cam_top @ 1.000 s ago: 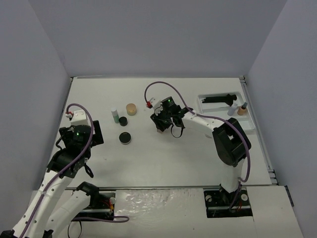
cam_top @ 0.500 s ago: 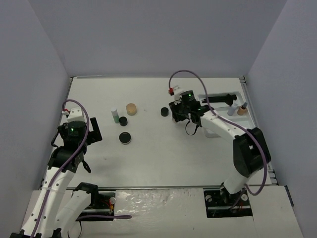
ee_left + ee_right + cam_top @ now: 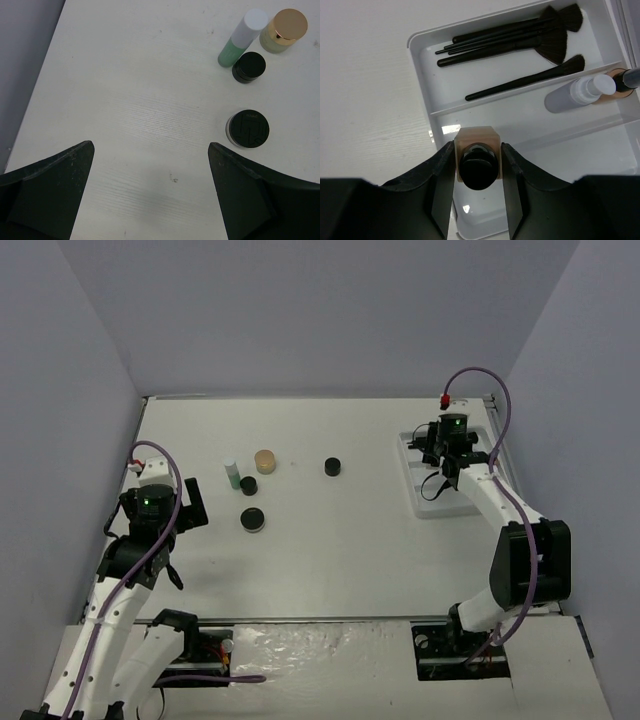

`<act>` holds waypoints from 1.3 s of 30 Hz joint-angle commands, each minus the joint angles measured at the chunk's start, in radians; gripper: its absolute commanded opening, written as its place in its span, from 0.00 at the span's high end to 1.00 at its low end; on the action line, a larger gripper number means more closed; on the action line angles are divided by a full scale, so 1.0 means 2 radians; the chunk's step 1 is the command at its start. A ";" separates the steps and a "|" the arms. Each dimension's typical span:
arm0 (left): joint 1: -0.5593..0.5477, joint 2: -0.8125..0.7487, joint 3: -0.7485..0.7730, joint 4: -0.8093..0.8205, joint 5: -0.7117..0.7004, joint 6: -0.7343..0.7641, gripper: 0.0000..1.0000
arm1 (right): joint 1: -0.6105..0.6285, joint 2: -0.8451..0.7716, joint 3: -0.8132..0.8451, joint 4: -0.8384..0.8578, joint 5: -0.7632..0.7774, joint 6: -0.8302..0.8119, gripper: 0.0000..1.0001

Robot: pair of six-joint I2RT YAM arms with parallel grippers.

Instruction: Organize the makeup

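My right gripper [image 3: 477, 150] is shut on a tan square bottle [image 3: 476, 136] with a black cap and holds it over the white tray [image 3: 420, 65]. The tray's far compartment holds several thin black brushes [image 3: 510, 40]. A clear-grey bottle [image 3: 577, 93] and a tan bottle [image 3: 620, 82] lie in its middle compartment. My left gripper [image 3: 151, 147] is open and empty above the bare table. Ahead of it stand a green bottle [image 3: 240, 40], a tan jar [image 3: 282, 31] and two black jars [image 3: 248, 66] [image 3: 247, 128]. A third black jar [image 3: 332, 467] sits mid-table.
The tray [image 3: 415, 480] lies at the table's far right, near the right wall, with my right gripper [image 3: 437, 455] over it. My left gripper [image 3: 190, 508] is near the left wall. The green bottle [image 3: 232, 475] and jars cluster left of centre.
My right gripper has carried the tan bottle from the table's middle rightward to above the tray, uncovering the black jar mid-table. The left arm drew back slightly, then held still.
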 commanded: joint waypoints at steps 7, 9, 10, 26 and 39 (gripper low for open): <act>0.004 -0.004 0.002 0.035 0.002 0.011 0.03 | -0.052 0.055 0.029 0.073 -0.021 -0.054 1.00; 0.004 -0.005 0.002 0.034 0.002 0.012 0.03 | -0.055 0.065 0.024 0.082 -0.028 -0.074 1.00; 0.004 -0.006 0.002 0.034 0.002 0.012 0.03 | -0.064 0.069 0.019 0.087 -0.034 -0.077 1.00; 0.004 -0.006 0.002 0.034 0.002 0.014 0.03 | -0.100 0.108 -0.006 0.130 -0.106 -0.110 0.99; 0.004 -0.009 0.001 0.035 0.007 0.014 0.03 | -0.102 0.097 0.005 0.104 -0.097 -0.091 0.35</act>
